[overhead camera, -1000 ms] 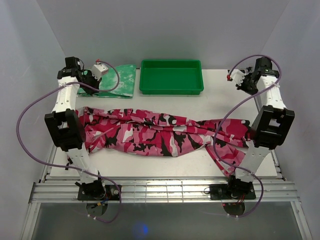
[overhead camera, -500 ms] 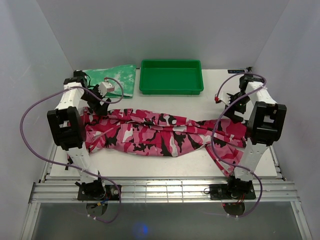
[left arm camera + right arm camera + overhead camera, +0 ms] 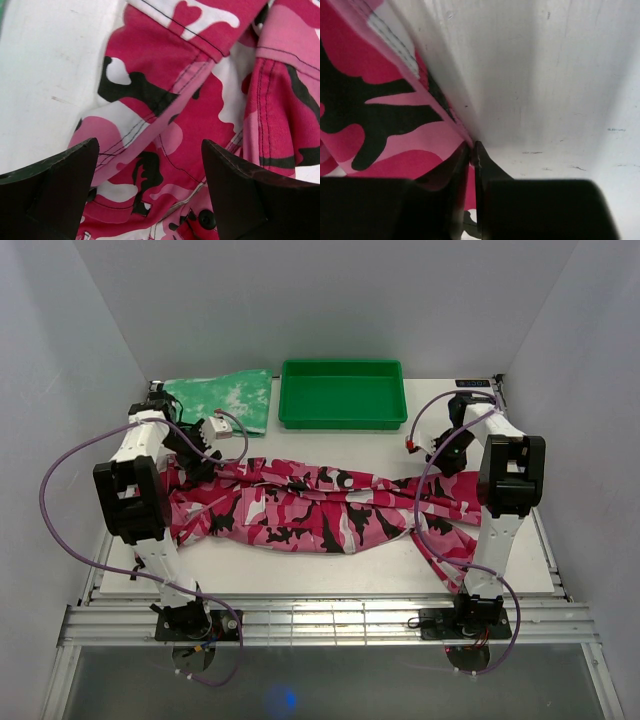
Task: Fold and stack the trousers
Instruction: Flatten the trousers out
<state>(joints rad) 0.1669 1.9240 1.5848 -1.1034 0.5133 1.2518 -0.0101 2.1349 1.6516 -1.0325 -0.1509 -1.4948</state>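
I log the left arm (image 3: pixel 160 565) and right arm (image 3: pixel 492 550) as white links with black boxy joint housings. A purple cable (image 3: pixel 43 490) trails off each. Left end effector fingers (image 3: pixel 50 190): dark, wedge-shaped.

The trousers (image 3: pixel 320 515) lie across the table (image 3: pixel 300 575), tray (image 3: pixel 343 423) and folded cloth (image 3: pixel 230 400) behind them.

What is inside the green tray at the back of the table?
Nothing shows inside the green tray: only its bare green floor. Its near wall hides a thin strip of that floor, which cannot be checked.
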